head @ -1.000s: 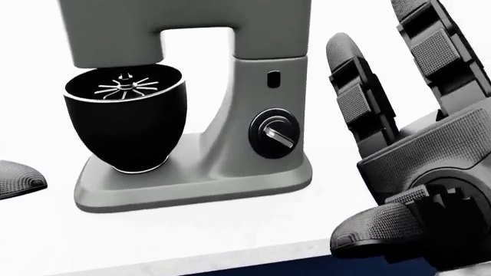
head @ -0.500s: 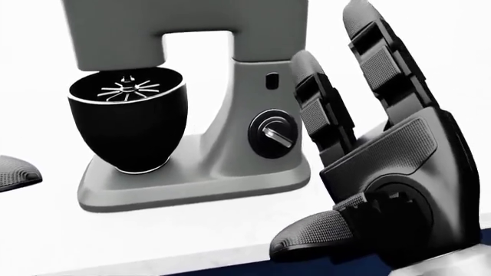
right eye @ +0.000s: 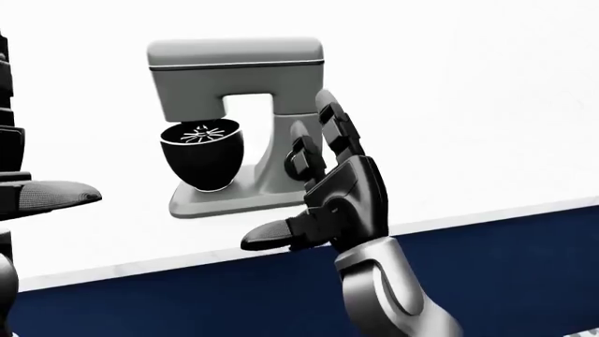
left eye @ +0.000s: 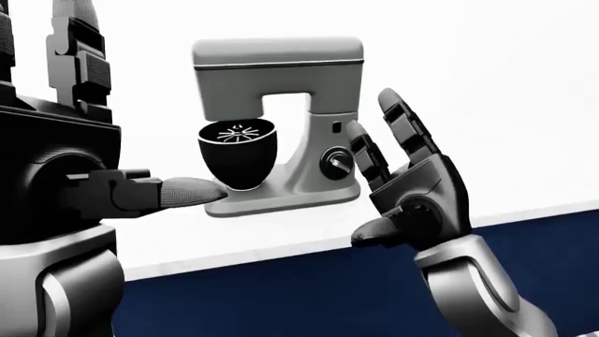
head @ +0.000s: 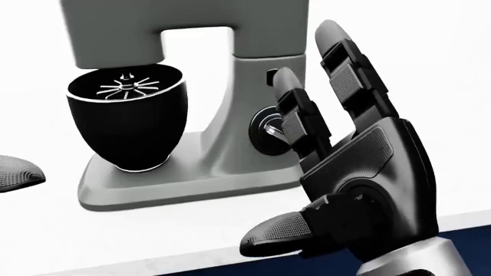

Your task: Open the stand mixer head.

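Note:
A grey stand mixer (left eye: 292,179) stands on the white counter (left eye: 281,228). Its head (left eye: 276,60) is down over a black bowl (left eye: 238,158) with the whisk inside. A black speed knob (left eye: 335,163) sits on the column, above it a small dark switch (head: 272,76). My right hand (head: 292,138) is open, fingers spread and pointing up, just to the right of the column; in the head view it covers part of the knob. I cannot tell whether it touches the mixer. My left hand (left eye: 140,112) is open at the view's left, its thumb (left eye: 187,192) near the mixer's base.
The counter's edge (left eye: 309,246) runs across the eye views, with a dark blue cabinet face (left eye: 281,295) below it. A plain white wall (left eye: 486,84) rises behind the mixer. My left forearm fills the left edge of the left-eye view.
My right hand has moved left toward the mixer's column and now overlaps the knob in the head view. The mixer's head has stayed down. The left thumb has hardly moved.

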